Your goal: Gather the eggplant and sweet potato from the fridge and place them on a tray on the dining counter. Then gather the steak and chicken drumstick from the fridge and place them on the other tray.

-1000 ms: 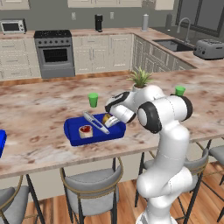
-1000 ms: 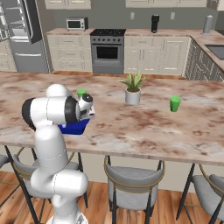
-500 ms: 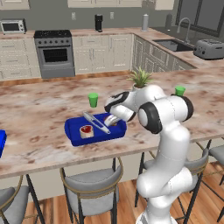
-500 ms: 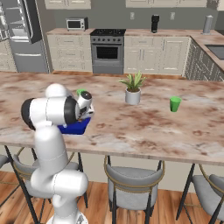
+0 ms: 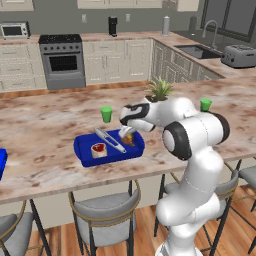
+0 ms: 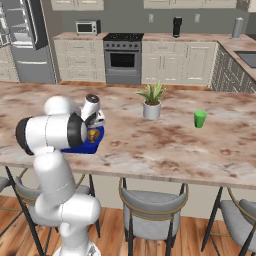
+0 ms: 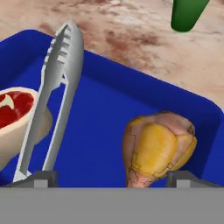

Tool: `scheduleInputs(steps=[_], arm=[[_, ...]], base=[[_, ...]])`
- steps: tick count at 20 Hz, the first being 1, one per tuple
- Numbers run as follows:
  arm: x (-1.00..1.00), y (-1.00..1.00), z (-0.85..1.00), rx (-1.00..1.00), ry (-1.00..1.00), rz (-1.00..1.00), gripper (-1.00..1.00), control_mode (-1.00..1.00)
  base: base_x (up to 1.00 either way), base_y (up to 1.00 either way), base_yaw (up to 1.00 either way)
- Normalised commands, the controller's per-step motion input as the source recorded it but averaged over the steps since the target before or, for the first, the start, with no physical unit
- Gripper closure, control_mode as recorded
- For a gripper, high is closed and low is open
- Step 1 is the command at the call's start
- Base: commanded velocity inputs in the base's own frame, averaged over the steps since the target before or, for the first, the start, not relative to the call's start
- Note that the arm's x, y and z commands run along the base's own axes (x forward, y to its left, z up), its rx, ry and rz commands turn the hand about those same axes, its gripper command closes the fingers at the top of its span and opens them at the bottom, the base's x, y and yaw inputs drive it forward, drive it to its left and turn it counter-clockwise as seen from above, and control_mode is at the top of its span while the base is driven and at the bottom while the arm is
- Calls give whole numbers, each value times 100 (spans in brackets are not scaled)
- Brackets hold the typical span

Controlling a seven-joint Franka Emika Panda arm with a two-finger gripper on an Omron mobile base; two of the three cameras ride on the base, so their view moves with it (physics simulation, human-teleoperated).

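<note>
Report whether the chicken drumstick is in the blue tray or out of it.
In. The chicken drumstick lies on the blue tray floor, beside the tongs and steak.

Two cameras look from behind the robot, left and right, at the same blue tray (image 5: 85,152); the hand camera sits very close above it

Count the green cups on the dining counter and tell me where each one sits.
2. One green cup stands just behind the blue tray, on its far side. The other cup stands to the right of the potted plant. More may be hidden behind the arm.
</note>
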Motion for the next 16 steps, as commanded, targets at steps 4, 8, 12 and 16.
scheduleInputs(steps=[4,8,12,16], arm=[[-75,0,36,-1,0,-3,-100,-100],[-95,-1,46,0,-4,-10,-100,-100],[-93,-8,49,0,-1,-9,-100,-100],[-100,-29,39,0,-4,-13,-100,-100]], base=[[0,0,0],[0,0,0],[0,0,0],[0,0,0]])
